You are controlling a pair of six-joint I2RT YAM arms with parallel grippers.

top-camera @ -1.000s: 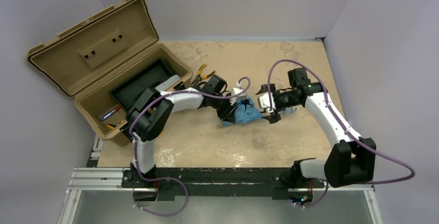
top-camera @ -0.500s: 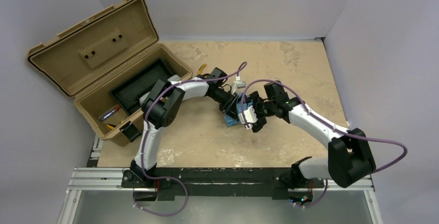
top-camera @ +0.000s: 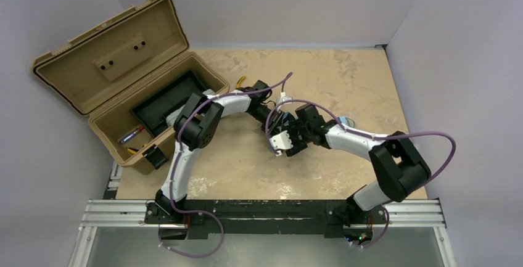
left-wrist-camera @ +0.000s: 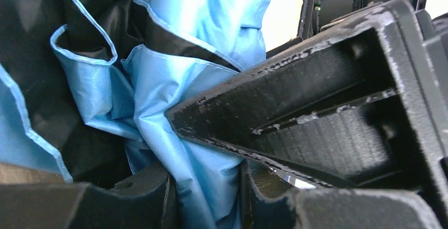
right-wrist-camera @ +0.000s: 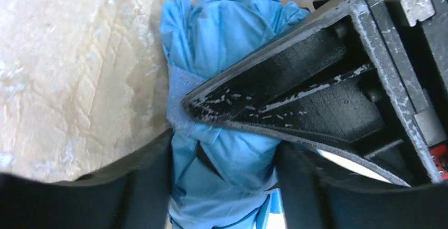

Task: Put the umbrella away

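The umbrella (right-wrist-camera: 222, 44) is a folded sky-blue fabric bundle lying on the tan tabletop. Its folds with dark inner sides (left-wrist-camera: 158, 75) fill the left wrist view. In the top view both gripper heads cover it almost entirely at the table's middle. My left gripper (left-wrist-camera: 206, 171) is shut on a pleat of the blue fabric, reaching in from the left (top-camera: 275, 122). My right gripper (right-wrist-camera: 222, 149) comes in from the right (top-camera: 285, 142). Its fingers (right-wrist-camera: 296, 97) press against the bundle on both sides, just below the closure strap.
An open tan toolbox (top-camera: 68, 63) stands at the back left, lid up, with a black tray (top-camera: 169, 97) and small tools inside. Yellow-handled pliers (top-camera: 240, 82) lie beside the box, behind the left arm. White walls border the table.
My right arm has swung left from beside the umbrella to over it, and its jaws have narrowed around the bundle. The left gripper kept its hold and shifted slightly.
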